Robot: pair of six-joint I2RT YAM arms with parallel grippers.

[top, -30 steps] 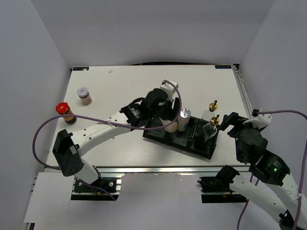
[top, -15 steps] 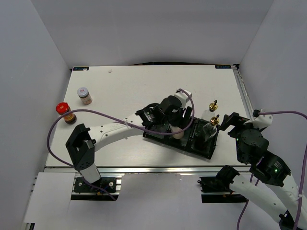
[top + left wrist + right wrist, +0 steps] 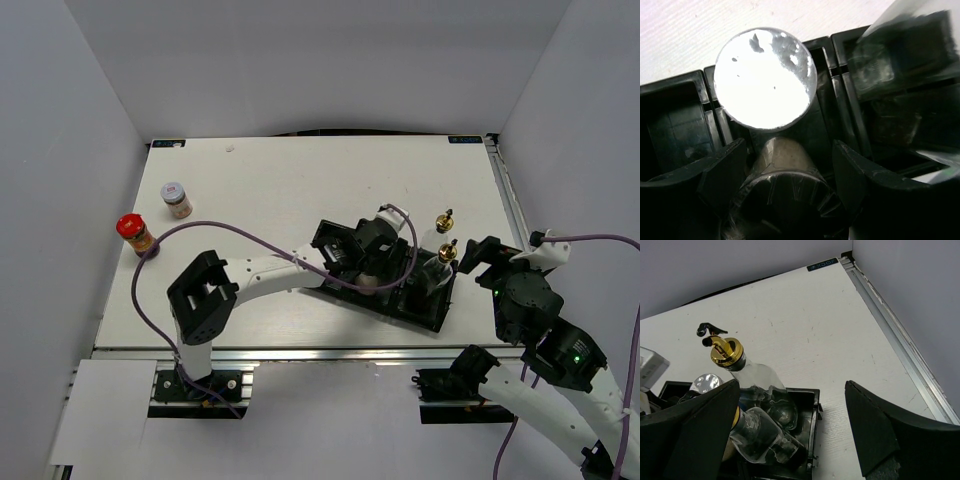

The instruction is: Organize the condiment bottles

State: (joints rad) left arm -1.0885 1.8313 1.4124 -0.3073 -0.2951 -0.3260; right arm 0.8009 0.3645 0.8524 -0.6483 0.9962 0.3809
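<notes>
Overhead view: left gripper (image 3: pixel 373 270) hangs over the middle of the black tray (image 3: pixel 428 318). The red-capped jar (image 3: pixel 133 231) and pale-lidded jar (image 3: pixel 176 198) stand well apart from the tray, far off its left end.

Left wrist view: the open fingers (image 3: pixel 722 172) straddle a pale shaker (image 3: pixel 782 157) reaching into the tray's middle compartment, just beside a silver-capped shaker (image 3: pixel 765 77).

Right wrist view: right gripper (image 3: pixel 790 390) gapes wide and holds nothing. It is near the tray's right end, where two gold-topped bottles (image 3: pixel 725 352) cluster.
</notes>
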